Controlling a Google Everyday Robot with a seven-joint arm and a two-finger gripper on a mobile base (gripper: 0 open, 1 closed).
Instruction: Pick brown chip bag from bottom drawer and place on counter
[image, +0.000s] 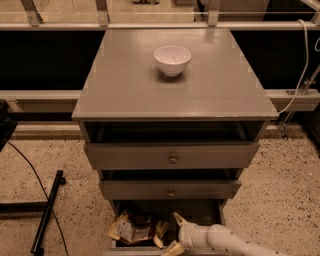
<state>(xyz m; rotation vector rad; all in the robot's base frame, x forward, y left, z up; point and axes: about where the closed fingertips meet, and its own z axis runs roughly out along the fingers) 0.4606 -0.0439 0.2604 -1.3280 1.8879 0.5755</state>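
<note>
The brown chip bag (134, 230) lies crumpled and flat in the bottom drawer (131, 248), in its left half near the front left corner, its white label panel facing up and its pale yellow ends splayed out. The drawer stands pulled out past the two above it, a plain grey box with a dark inside and a low front edge. My gripper (175, 234) sits at the drawer's front edge, just beside the bag's right end, fingers spread. The counter (150, 92) is a broad, smooth, slightly glossy grey top
</note>
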